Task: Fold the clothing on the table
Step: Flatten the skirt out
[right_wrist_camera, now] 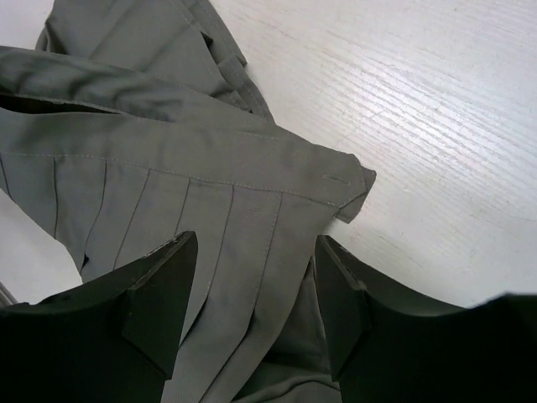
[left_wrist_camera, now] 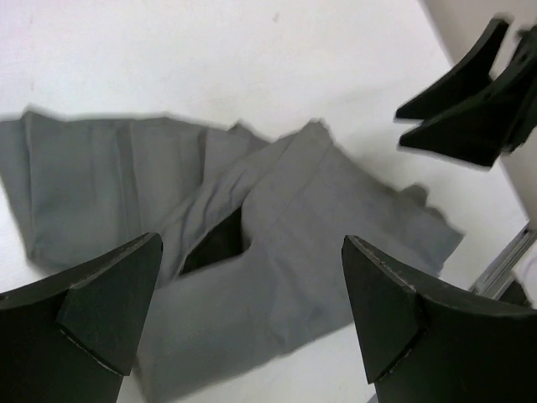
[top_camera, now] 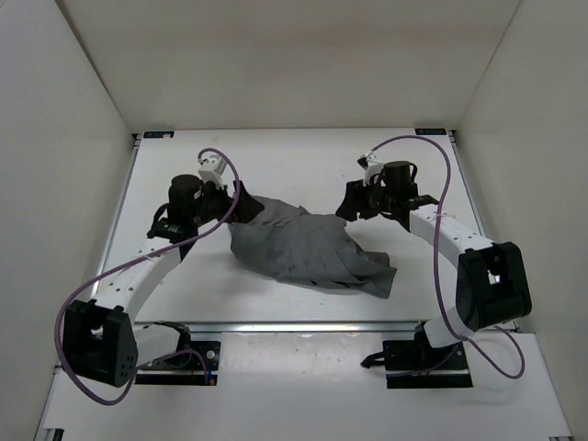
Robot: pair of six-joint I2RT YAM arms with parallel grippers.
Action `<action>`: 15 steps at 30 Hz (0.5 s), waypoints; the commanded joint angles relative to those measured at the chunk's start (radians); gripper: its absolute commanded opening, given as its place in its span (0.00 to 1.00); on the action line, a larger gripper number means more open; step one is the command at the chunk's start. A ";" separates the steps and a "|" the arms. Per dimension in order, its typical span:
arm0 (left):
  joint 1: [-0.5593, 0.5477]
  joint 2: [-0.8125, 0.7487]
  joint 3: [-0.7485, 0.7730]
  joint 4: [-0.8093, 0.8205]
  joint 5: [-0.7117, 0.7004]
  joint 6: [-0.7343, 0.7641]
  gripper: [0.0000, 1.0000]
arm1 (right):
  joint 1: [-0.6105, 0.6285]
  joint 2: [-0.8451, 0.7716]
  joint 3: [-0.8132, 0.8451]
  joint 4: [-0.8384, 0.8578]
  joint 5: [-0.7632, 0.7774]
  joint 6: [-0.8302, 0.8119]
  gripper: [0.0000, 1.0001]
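The clothing, a dark grey pleated garment, lies crumpled in the middle of the table, between the two arms. The left gripper hangs over its far-left end with its jaws spread wide and nothing held. In the left wrist view the cloth lies below and between the fingers, bunched around a dark fold. The right gripper sits at the garment's far-right edge, released as well. Its wrist view shows pleats and a stitched band corner running under the gap between the fingers.

From above, each gripper covers the bit of cloth beneath it, so I cannot tell whether the fingertips touch the fabric. The left wrist picture is blurred. The right wrist picture cuts the garment off at its left and lower edges.
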 commanded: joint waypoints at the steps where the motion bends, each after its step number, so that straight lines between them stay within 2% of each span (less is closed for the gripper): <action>1: 0.015 -0.143 -0.134 -0.013 -0.077 0.012 0.98 | 0.001 -0.005 0.011 0.027 0.006 -0.025 0.55; 4: 0.046 -0.289 -0.261 0.061 -0.200 -0.025 0.99 | -0.002 -0.008 0.008 0.047 -0.007 -0.016 0.55; 5: 0.056 -0.314 -0.281 0.077 -0.198 -0.026 0.99 | 0.000 -0.011 0.004 0.045 -0.017 -0.015 0.55; 11: 0.067 -0.250 -0.285 0.075 -0.233 -0.028 0.98 | 0.015 0.018 -0.002 0.051 -0.026 -0.003 0.54; 14: 0.067 -0.205 -0.282 0.106 -0.190 -0.042 0.91 | 0.015 0.014 -0.010 0.065 -0.018 -0.002 0.54; 15: 0.058 -0.173 -0.279 0.115 -0.181 -0.042 0.77 | 0.017 0.012 -0.015 0.064 -0.021 0.003 0.54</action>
